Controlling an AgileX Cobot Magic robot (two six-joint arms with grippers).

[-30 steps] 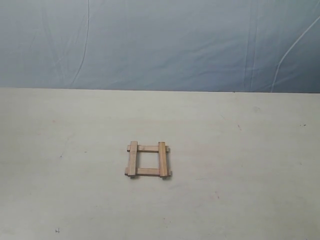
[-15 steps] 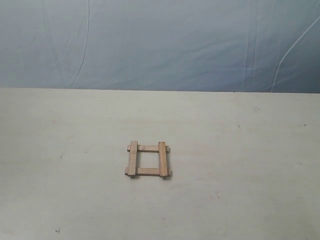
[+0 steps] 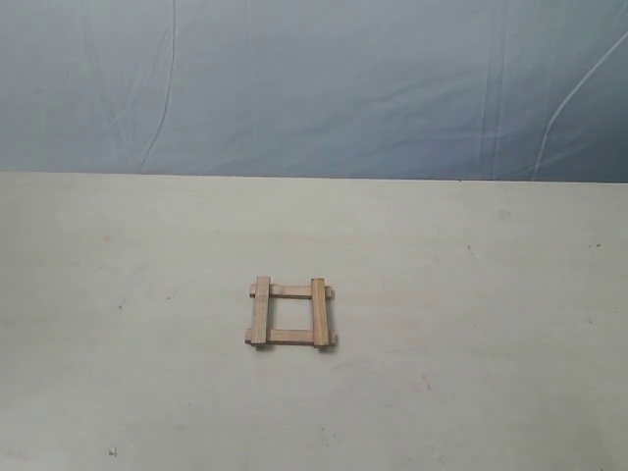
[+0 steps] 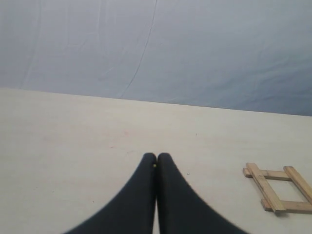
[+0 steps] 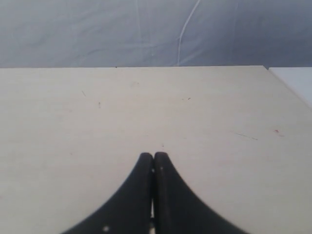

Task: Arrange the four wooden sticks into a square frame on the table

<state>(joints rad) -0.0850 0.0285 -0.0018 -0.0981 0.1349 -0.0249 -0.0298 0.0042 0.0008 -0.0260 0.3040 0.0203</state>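
Observation:
The four wooden sticks lie as a small square frame point(image 3: 290, 314) near the middle of the cream table point(image 3: 471, 324); two sticks rest across the ends of the other two, and the ends stick out slightly at the corners. The left wrist view shows the same square frame point(image 4: 279, 187) off to one side of my left gripper point(image 4: 156, 157), which is shut with nothing in it. My right gripper point(image 5: 153, 156) is shut too and empty, over bare table point(image 5: 219, 122). Neither gripper appears in the exterior view.
A wrinkled blue-grey cloth backdrop point(image 3: 314, 88) hangs behind the table's far edge. In the right wrist view the table's side edge point(image 5: 287, 85) runs past a pale strip beyond it.

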